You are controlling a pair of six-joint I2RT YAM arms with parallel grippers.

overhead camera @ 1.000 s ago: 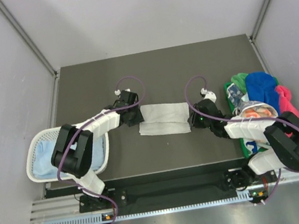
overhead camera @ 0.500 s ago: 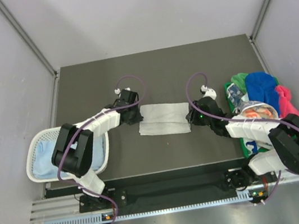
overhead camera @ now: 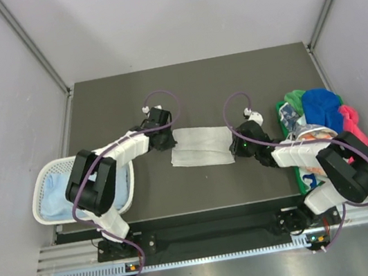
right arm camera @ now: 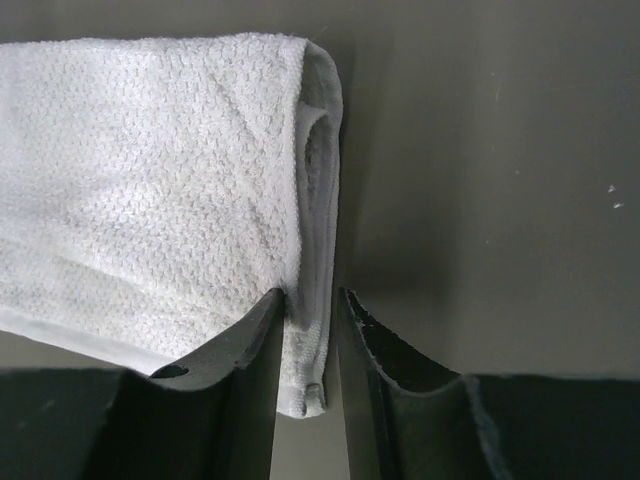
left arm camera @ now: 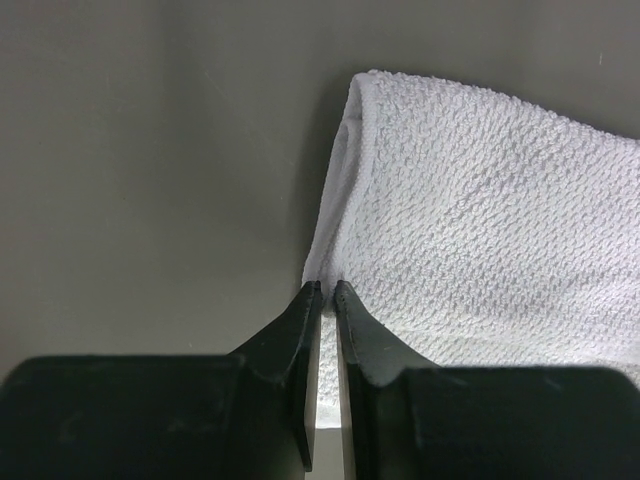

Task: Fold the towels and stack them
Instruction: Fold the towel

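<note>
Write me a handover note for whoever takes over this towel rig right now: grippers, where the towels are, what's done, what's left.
Grippers: the left gripper is pinched on the left edge of the white towel; the right gripper is still closing on its right edge.
Towels: the white towel lies folded mid-table, a pale blue towel sits in the basket, and the pile of coloured towels lies crumpled at the right.
Done: white towel partly folded.
Left: finish it, then fold and stack the pile.

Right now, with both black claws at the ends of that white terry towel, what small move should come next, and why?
Probably finish closing the right gripper, then raise both ends together, just off the dark table. The left gripper pinches the white terry towel at its left edge, jaws nearly touching, and the right gripper is still closing on the folded right edge, so only the left end looks held.
</note>
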